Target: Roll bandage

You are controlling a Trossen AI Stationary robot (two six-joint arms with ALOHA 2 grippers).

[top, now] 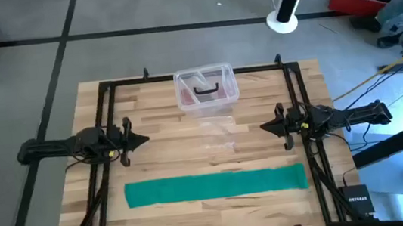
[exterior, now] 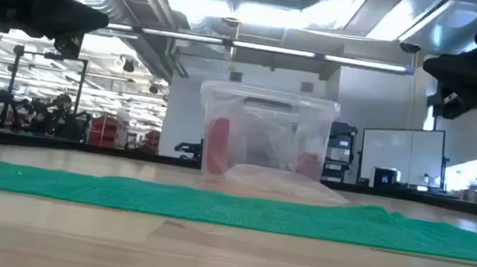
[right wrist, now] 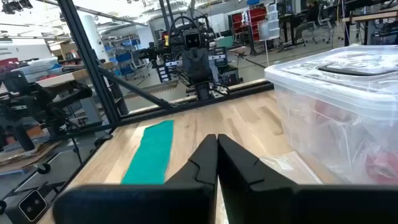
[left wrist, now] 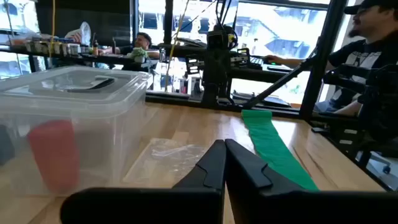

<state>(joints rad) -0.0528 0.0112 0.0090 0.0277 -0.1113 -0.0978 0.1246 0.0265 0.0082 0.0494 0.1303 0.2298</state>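
Observation:
The teal-green bandage (top: 216, 186) lies flat as a long band across the table's near part, spread from left to right; it also shows in the low view (exterior: 211, 205), the left wrist view (left wrist: 273, 149) and the right wrist view (right wrist: 152, 152). My left gripper (top: 146, 140) hovers shut at the table's left side, above and beyond the bandage's left end. My right gripper (top: 264, 128) hovers shut at the right side, above and beyond the bandage's right end. Both are empty.
A clear plastic box (top: 206, 89) with a lid and pinkish contents stands at the table's far middle. A clear plastic bag (top: 219, 135) lies flat in front of it, between the two grippers. A dark frame (top: 104, 90) runs along the table's edges. People sit beyond the table.

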